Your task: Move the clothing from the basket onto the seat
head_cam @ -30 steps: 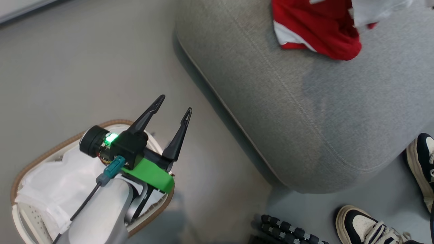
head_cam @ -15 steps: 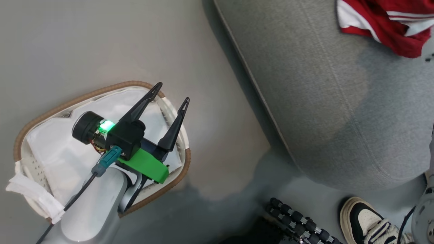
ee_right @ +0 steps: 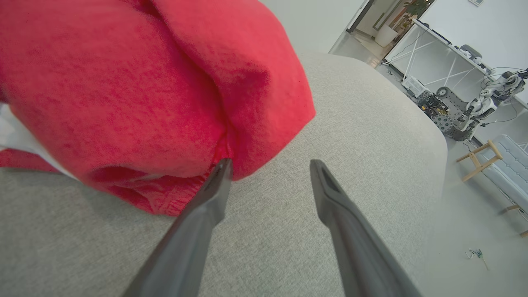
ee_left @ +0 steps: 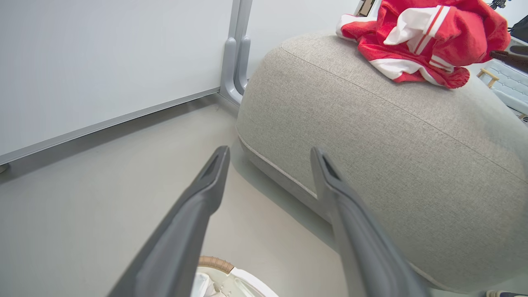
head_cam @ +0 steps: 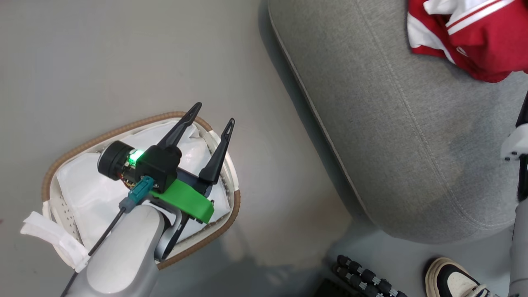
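Two grippers, both empty. The left gripper (head_cam: 214,113) hangs over the basket (head_cam: 123,128) with its fingers spread wide. Only the white liner (head_cam: 82,185) shows inside. The arm hides part of it, but the basket is judged emptied. Beyond it lies the seat (head_cam: 392,123), with the clothing (head_cam: 486,45) heaped well in from the edge, where it should not slide off. The right wrist view adds what the head view cannot settle: the right gripper (ee_right: 270,163) is parted and grips nothing, one fingertip against the red hem.
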`<state>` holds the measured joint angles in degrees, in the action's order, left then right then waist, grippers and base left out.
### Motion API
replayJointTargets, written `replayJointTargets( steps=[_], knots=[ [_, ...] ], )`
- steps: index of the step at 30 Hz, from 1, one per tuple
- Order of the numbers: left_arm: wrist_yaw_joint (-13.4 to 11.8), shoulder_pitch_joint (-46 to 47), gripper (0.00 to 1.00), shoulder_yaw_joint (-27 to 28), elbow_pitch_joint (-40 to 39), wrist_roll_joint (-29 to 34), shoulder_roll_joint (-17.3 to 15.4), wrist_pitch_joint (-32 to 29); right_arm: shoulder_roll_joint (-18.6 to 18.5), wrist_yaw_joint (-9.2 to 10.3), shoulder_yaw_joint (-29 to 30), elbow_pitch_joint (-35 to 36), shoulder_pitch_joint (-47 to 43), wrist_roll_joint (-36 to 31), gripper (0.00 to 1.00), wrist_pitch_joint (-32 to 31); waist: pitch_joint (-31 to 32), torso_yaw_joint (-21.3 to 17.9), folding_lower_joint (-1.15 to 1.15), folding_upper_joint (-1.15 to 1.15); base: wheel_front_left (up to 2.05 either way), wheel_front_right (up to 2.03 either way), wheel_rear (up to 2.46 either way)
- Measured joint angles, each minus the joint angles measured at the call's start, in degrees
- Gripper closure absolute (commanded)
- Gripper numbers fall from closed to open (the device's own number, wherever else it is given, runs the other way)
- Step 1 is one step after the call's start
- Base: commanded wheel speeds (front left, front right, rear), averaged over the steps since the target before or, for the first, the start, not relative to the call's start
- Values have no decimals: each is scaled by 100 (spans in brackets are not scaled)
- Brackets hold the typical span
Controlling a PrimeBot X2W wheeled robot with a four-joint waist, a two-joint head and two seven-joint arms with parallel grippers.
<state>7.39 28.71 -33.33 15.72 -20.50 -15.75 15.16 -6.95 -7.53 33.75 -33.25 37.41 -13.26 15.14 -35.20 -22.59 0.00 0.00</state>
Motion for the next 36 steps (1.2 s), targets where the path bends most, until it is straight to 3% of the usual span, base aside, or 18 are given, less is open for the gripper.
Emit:
replayJointTargets(
  steps=[6,15,20,29,36],
  knots=[
    [0,-232,0,297,51,49,208,0,46,0,-487,481,-502,180,0,0,401,-9,0,0,0,0,0],
    [0,-644,0,870,32,285,515,0,101,0,-1984,1294,-873,778,0,0,964,155,0,0,0,0,0],
    [0,-843,0,1325,0,425,762,0,124,0,-2691,1595,-893,1079,0,-1,1183,432,0,0,0,0,0],
    [0,-1306,0,2282,51,759,1102,0,244,0,-3277,1575,-1016,1281,0,0,1574,1109,0,0,0,0,0],
    [-1,-1606,0,2927,227,931,1223,1,331,0,-3350,1378,-1284,1367,0,-1,1889,1529,0,-1,0,0,0]
  ],
)
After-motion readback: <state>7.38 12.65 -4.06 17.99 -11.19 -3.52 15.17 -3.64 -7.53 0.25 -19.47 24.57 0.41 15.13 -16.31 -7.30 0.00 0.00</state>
